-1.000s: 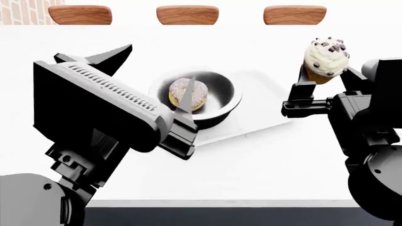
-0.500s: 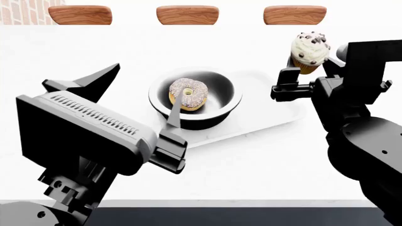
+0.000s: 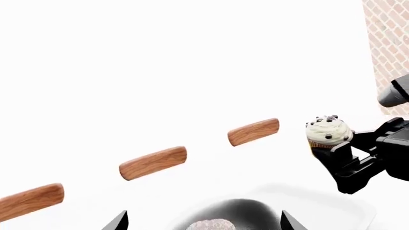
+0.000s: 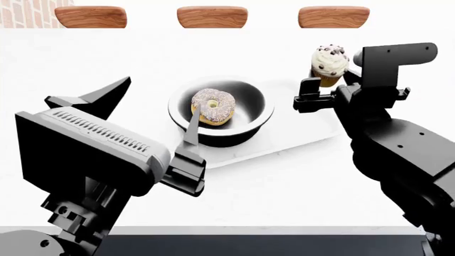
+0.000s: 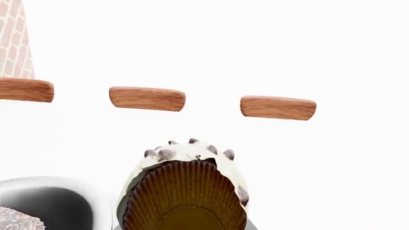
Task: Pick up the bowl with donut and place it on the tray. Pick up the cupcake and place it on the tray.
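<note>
The black bowl [image 4: 238, 120] with the iced donut [image 4: 213, 106] in it stands on the white tray [image 4: 316, 128]. My left gripper [image 4: 162, 93] is open and empty, just in front of and left of the bowl; one thin finger [image 4: 192, 130] crosses the bowl's near rim in the head view. My right gripper [image 4: 327, 82] is shut on the cupcake [image 4: 329, 63] and holds it in the air by the tray's far right corner. The left wrist view shows the bowl [image 3: 255, 213], the donut [image 3: 211, 225] and the cupcake [image 3: 328, 134]. The right wrist view shows the cupcake's wrapper [image 5: 188, 196] close up and the bowl [image 5: 45, 203].
Three brown wooden slabs [image 4: 212, 17] lie in a row along the far side of the white table. A brick wall [image 4: 25, 15] shows at the far left. The table's front edge [image 4: 270, 229] runs close to my body.
My right arm has carried the cupcake left and farther away, toward the tray's far right corner. My left gripper has drawn back from the bowl, toward me and left.
</note>
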You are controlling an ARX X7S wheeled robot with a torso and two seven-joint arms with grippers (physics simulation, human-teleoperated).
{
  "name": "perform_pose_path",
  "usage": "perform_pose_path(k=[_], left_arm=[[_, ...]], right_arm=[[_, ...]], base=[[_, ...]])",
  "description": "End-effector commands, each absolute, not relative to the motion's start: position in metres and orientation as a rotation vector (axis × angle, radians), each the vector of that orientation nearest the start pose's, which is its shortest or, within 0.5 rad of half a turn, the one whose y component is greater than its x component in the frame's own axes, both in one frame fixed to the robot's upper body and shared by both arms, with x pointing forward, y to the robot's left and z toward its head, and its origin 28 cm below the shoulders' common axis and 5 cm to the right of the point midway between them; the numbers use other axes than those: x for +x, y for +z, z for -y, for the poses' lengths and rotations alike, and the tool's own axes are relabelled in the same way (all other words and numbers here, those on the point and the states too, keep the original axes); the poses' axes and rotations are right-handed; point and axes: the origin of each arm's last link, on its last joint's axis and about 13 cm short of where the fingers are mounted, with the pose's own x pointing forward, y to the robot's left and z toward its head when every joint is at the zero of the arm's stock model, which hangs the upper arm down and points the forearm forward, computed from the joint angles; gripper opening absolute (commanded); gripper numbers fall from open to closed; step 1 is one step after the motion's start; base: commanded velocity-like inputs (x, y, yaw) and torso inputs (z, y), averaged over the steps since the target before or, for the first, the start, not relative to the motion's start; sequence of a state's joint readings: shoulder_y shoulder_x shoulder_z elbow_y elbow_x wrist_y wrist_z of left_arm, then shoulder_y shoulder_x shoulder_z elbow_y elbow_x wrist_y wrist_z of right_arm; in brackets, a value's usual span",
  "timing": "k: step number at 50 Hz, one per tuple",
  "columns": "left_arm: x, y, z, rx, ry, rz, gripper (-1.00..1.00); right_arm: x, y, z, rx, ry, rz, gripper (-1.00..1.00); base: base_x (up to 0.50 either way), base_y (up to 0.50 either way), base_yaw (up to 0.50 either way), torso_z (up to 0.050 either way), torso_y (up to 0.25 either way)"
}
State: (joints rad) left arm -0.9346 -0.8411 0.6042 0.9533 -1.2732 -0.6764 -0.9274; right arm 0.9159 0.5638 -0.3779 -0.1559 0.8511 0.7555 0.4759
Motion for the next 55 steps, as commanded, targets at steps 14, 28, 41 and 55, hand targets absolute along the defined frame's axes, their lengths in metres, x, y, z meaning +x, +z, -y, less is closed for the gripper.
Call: perform_pose_path(k=[14,28,41,55], left_arm=[[0.172,0.245,-0.200,0.193,-0.334,0.279,1.00],[0.173,0.243,-0.199,0.190,-0.340,0.272,1.00],[0.174,0.240,-0.199,0.186,-0.340,0.262,1.00],[0.176,0.238,-0.201,0.179,-0.336,0.256,1.00]], right_arm=[[0.317,0.219,0.152,-0.084,0.035,-0.027,-1.00],[0.319,0.212,0.150,-0.068,0.069,-0.051,-1.00],[0.326,0.208,0.146,-0.084,0.113,-0.092,-1.00],[0.331,0.204,0.141,-0.094,0.146,-0.110,-1.00]], base=[[0.00,0.00,0.00,0.000,0.000],[0.00,0.00,0.00,0.001,0.000],[0.00,0.00,0.00,0.000,0.001],[0.00,0.00,0.00,0.000,0.000]])
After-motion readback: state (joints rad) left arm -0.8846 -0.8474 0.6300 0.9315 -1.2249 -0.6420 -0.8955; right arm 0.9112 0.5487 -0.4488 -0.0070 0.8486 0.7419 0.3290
